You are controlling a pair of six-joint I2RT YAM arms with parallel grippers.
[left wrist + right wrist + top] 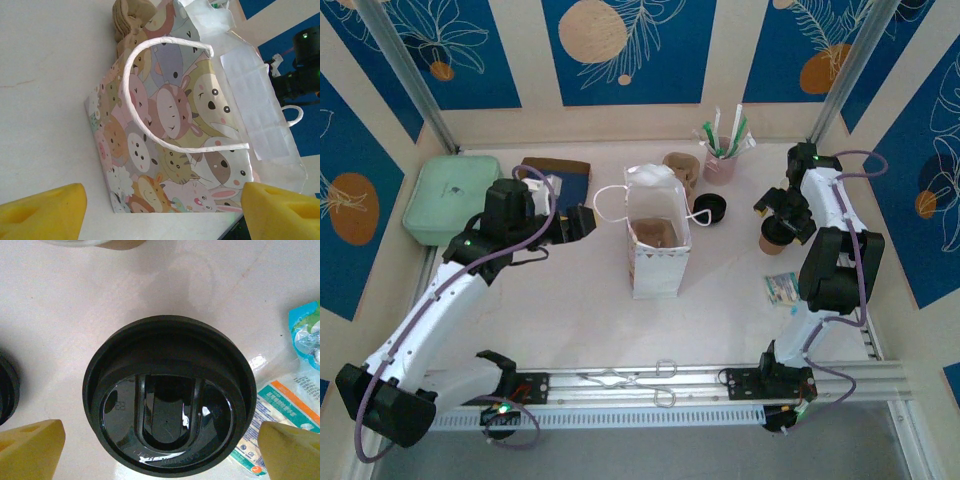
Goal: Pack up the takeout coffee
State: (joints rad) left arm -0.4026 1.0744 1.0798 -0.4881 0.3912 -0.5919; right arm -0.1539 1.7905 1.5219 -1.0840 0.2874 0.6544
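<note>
While the right jaws hang spread wide over the takeout coffee (167,395) near the surface's right edge, they should drop centred and close gently around its sides. The left jaws, released too, face the bag (170,135).

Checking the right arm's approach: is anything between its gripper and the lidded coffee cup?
Nothing visible does. The right gripper hangs open directly over the takeout coffee, whose black lid lies bare between the yellow fingertips.
</note>
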